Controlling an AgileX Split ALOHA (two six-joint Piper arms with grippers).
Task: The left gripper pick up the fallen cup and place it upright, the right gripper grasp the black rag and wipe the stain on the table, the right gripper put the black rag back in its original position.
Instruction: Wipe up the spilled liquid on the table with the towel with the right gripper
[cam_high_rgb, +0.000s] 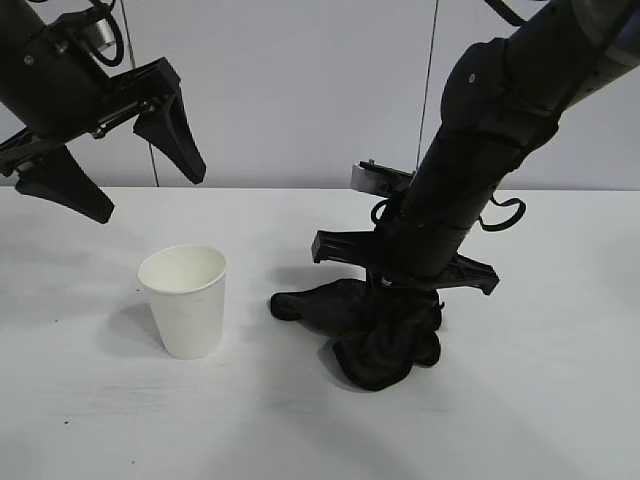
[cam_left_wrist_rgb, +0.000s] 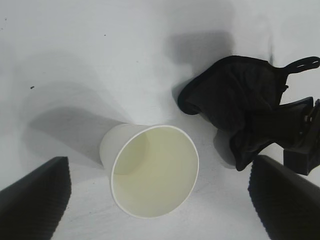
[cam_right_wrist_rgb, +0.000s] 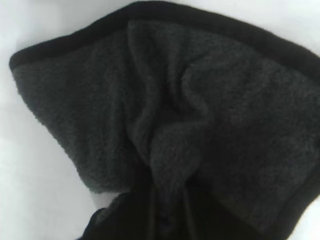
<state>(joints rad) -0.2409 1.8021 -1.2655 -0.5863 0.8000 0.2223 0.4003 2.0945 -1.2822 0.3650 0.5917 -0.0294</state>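
I see the cup (cam_high_rgb: 184, 300) standing upright on the table (cam_high_rgb: 80, 420), mouth up, toward the left half and nearer to the front edge than to the back one, so I judge that the first part of the task is done. The left tool (cam_high_rgb: 110, 170) hangs in the air above and behind the cup with its two fingers spread almost fully and nothing between them; I think it waits there so it does not disturb the cup. The right tool (cam_high_rgb: 405, 285) is low, near the middle of the table, pressed down into the black rag (cam_high_rgb: 370, 330), and its fingers are closed on a bunched fold of the cloth, which the right wrist view shows as wrinkles running together toward the fingers. The rag lies just beside the cup, to its right, not touching it, and spreads out under the tool, probably so that a wide part of the cloth meets the surface. I cannot find the stain in any view; it may be under the rag, so I judge that the wiping is in hand. The table is white and matte, with soft shadows under the cup and the arms. Behind it stands a plain pale wall (cam_high_rgb: 300, 90) with thin dark vertical lines.
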